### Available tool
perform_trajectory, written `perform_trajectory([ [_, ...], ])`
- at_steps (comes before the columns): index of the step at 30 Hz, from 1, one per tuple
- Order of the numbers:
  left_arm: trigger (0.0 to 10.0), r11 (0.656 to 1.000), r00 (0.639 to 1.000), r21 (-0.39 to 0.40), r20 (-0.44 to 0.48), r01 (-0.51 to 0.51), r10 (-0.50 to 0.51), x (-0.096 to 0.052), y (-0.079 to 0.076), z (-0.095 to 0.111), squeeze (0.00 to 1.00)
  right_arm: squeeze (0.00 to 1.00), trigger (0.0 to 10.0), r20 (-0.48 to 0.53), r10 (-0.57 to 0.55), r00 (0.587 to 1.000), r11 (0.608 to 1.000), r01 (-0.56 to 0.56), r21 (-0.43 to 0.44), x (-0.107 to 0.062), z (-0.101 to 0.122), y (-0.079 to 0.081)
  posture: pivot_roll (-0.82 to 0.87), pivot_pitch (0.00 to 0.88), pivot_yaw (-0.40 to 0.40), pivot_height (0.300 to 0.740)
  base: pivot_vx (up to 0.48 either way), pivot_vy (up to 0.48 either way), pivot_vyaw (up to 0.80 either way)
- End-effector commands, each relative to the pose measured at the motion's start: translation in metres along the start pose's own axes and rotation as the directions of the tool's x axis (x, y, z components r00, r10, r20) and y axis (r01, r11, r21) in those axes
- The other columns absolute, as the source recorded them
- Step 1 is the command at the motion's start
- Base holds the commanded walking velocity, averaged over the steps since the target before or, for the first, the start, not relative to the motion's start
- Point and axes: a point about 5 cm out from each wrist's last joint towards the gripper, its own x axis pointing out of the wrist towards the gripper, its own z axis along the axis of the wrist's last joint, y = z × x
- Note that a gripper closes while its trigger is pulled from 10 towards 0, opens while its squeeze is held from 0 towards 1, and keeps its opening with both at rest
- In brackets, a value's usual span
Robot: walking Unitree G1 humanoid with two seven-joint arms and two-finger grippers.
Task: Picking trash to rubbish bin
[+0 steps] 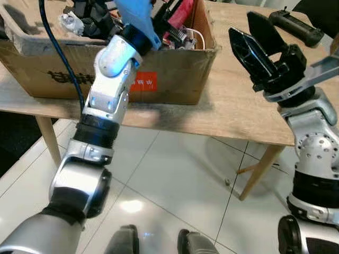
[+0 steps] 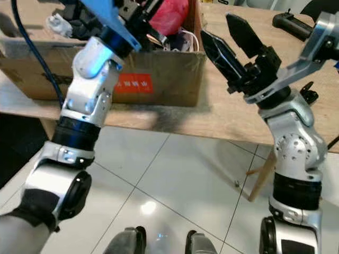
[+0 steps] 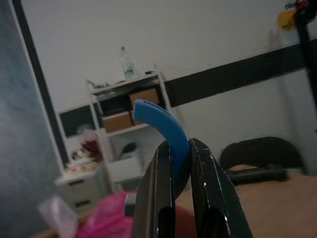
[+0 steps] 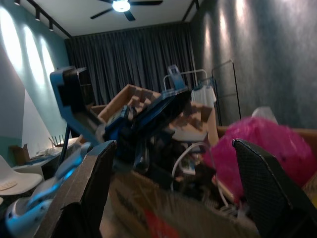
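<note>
Mid-pick, I think: left gripper (image 3: pixel 181 163) pinches a curved blue piece (image 3: pixel 161 124) above the cardboard box (image 1: pixel 175 79); right gripper (image 1: pixel 254 39) hangs spread beside the box. Next it needs a bin, maybe wherever's offscreen.

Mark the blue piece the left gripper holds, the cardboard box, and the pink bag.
blue piece (image 3: pixel 163 124), left wrist view, curved middle above the fingers.
cardboard box (image 1: pixel 175 79), left eye view, front wall.
pink bag (image 4: pixel 270 144), right wrist view, bulging side.

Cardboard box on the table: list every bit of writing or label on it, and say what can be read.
Red label on the cardboard box front: white characters, too blurred to read.
Dark print on the same front, left of the label: too smeared to read.
Nothing else legible.
</note>
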Motion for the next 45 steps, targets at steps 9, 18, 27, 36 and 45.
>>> perform_trajectory([
  [9, 10.0, 0.976, 0.997, 0.203, 0.013, 0.073, -0.077, 0.011, -0.009, 0.003, 0.0, 0.0, 10.0, -0.105, 0.009, 0.994, 1.0, -0.008, 0.014, 0.001, -0.011, 0.016, 0.0, 0.284, 0.018, 0.74, 0.0, 0.0, 0.0],
  [18, 10.0, 0.904, 0.981, 0.382, -0.107, 0.191, -0.162, 0.015, -0.03, -0.021, 1.0, 0.0, 10.0, -0.069, -0.012, 0.998, 1.0, 0.014, 0.023, 0.002, -0.004, 0.02, -0.01, 0.293, 0.029, 0.74, 0.0, 0.0, 0.0],
  [27, 10.0, 0.843, 0.963, 0.482, -0.229, 0.239, -0.143, 0.014, -0.032, -0.04, 1.0, 0.0, 10.0, -0.044, -0.024, 0.999, 1.0, 0.025, 0.014, 0.001, 0.001, 0.021, -0.02, 0.291, 0.035, 0.74, 0.0, 0.0, 0.0],
  [36, 10.0, 0.898, 0.966, 0.4, -0.242, 0.184, -0.09, 0.013, -0.024, -0.044, 0.0, 0.0, 10.0, -0.02, -0.04, 0.999, 0.999, 0.04, 0.011, 0.001, 0.004, 0.019, -0.02, 0.28, 0.035, 0.74, 0.0, 0.0, 0.0],
  [45, 10.0, 0.996, 0.99, -0.004, -0.114, -0.089, 0.088, -0.002, 0.02, -0.029, 0.0, 0.0, 10.0, 0.007, 0.006, 1.0, 0.999, -0.006, 0.047, -0.001, 0.005, 0.022, 0.01, 0.259, 0.021, 0.74, 0.0, 0.0, 0.0],
])
